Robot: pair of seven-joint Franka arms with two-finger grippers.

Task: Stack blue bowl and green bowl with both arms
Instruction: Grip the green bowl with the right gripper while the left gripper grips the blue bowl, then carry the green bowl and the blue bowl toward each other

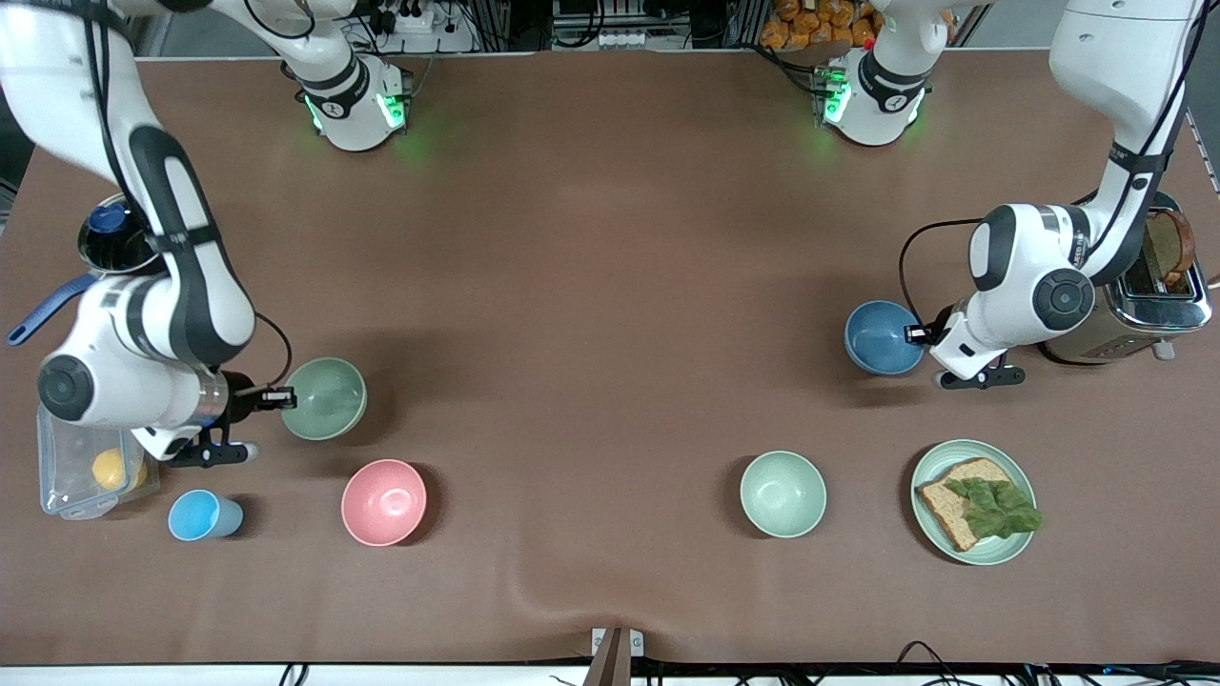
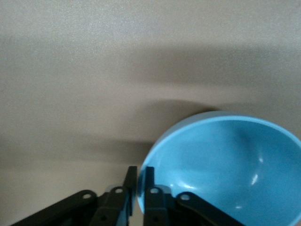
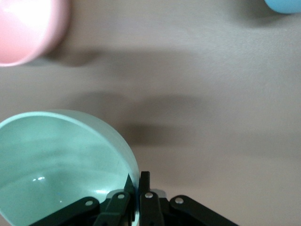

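Rims are my handholds: I have the left gripper (image 2: pixel 137 188) pinching the blue bowl (image 1: pixel 883 337) beside the toaster (image 1: pixel 1144 305), the right gripper (image 3: pixel 136 190) pinching the green bowl (image 1: pixel 327 398). Both look light, stiff and smooth, so I judge they could swivel.

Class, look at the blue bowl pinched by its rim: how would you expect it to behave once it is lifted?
The blue bowl looks rigid, so it should keep its shape. The left tool is shut on one edge only, so the bowl may tilt or swing. Its smooth, slightly glossy wall could let it slip.
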